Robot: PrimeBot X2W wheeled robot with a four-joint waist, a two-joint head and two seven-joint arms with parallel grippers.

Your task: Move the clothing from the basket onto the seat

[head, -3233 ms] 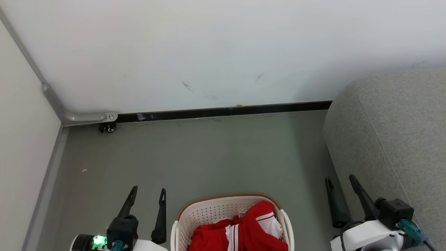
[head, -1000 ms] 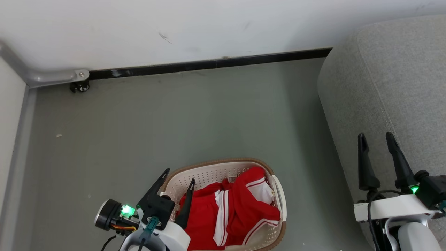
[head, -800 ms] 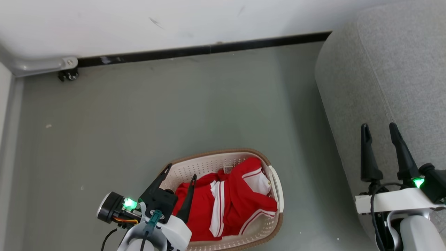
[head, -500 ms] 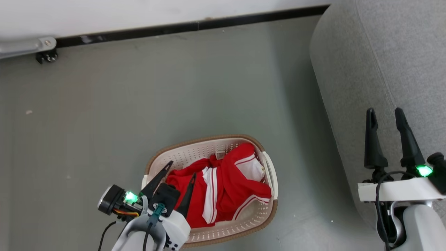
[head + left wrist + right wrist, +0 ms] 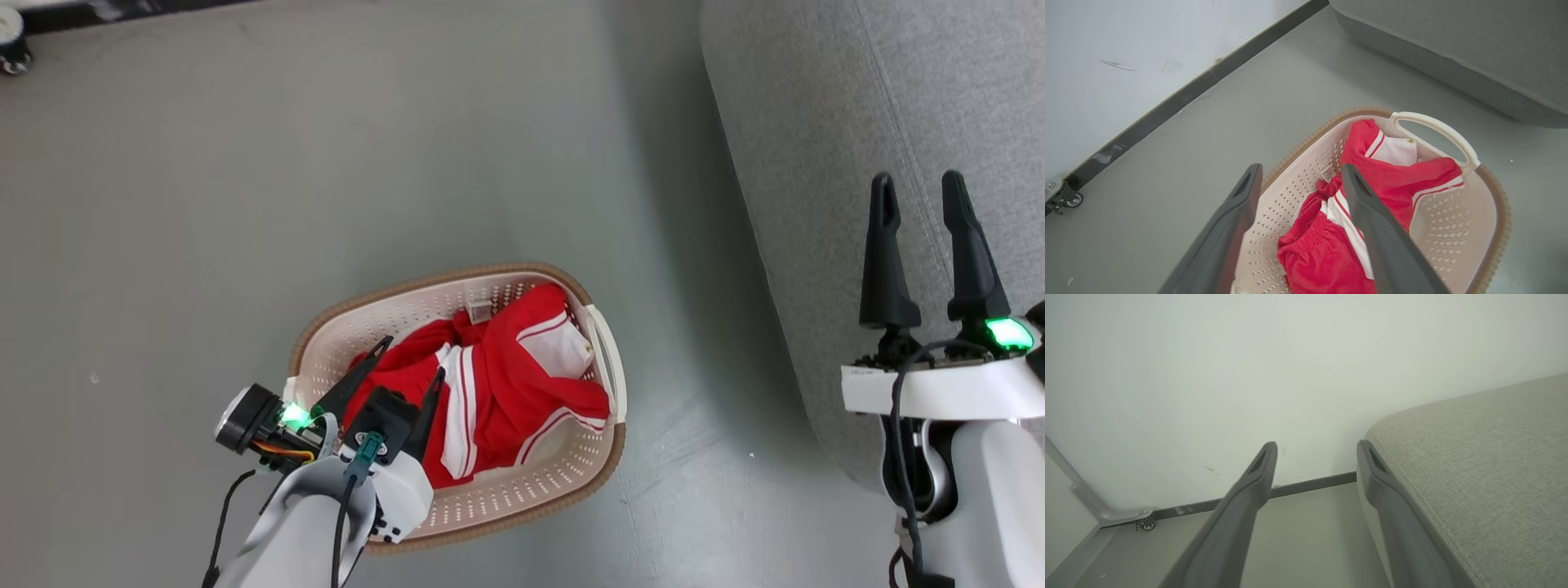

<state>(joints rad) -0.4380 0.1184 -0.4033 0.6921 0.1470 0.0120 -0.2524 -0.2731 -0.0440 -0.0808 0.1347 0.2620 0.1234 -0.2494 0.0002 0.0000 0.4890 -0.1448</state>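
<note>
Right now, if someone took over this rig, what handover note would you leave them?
Left end effector: open, empty, poised over the clothing.
Right end effector: open, empty, above the seat edge.
The clothing lies in the basket, on the floor beside the seat.
Done: no garment on the seat yet.
Left: grasp the clothing, lift it out, place it on the seat.

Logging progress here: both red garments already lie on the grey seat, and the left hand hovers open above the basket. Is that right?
No. The head view shows the clothing lying in the basket, not on the seat. The left hand does hover open above the basket.
</note>
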